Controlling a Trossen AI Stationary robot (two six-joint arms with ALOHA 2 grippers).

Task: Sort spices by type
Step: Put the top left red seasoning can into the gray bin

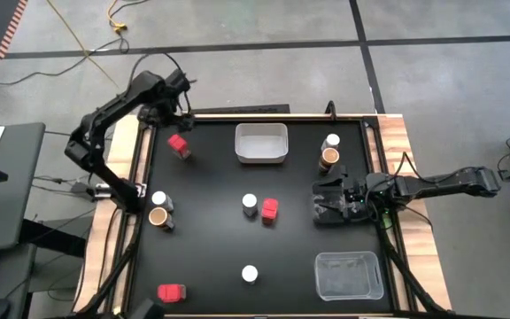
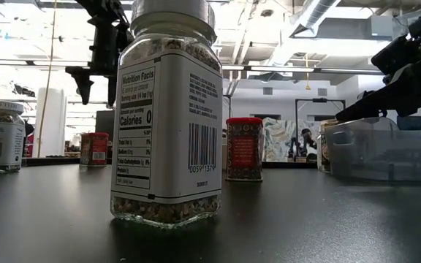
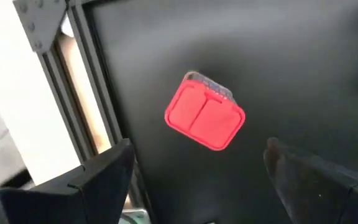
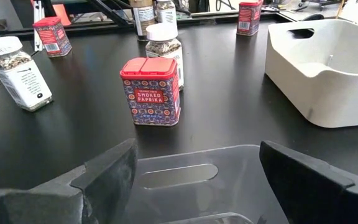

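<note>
Spices scattered over the black surface (image 1: 211, 257), seen from above: red boxes at far left (image 1: 180, 144), centre (image 1: 270, 209) and near-left edge (image 1: 172, 292); white-lidded jars at centre (image 1: 250, 205), near centre (image 1: 250, 274), left edge (image 1: 159, 200) and far right (image 1: 331, 142); brown jars at left (image 1: 159, 217) and right (image 1: 329, 157). White bin (image 1: 261, 143) at far middle, clear bin (image 1: 348, 276) in near-right corner. Wide bare stretches between the clusters. Left gripper (image 1: 182, 116) above the far-left box, fingers spread, holding nothing; right gripper (image 1: 321, 200) by the right edge, fingers apart, empty.

Level with the surface: close jar (image 2: 167, 117) labelled "Nutrition Facts", "Calories 0", with a barcode; red box (image 2: 244, 148) behind.

Left wrist: red flip lid (image 3: 205, 118) near the framed edge, between open fingers (image 3: 104, 171).

Right wrist: box reading "SMOKED PAPRIKA" (image 4: 150, 91), jar lid reading "SPICES" (image 4: 2, 46), clear bin rim beneath parted fingers (image 4: 107, 171).
</note>
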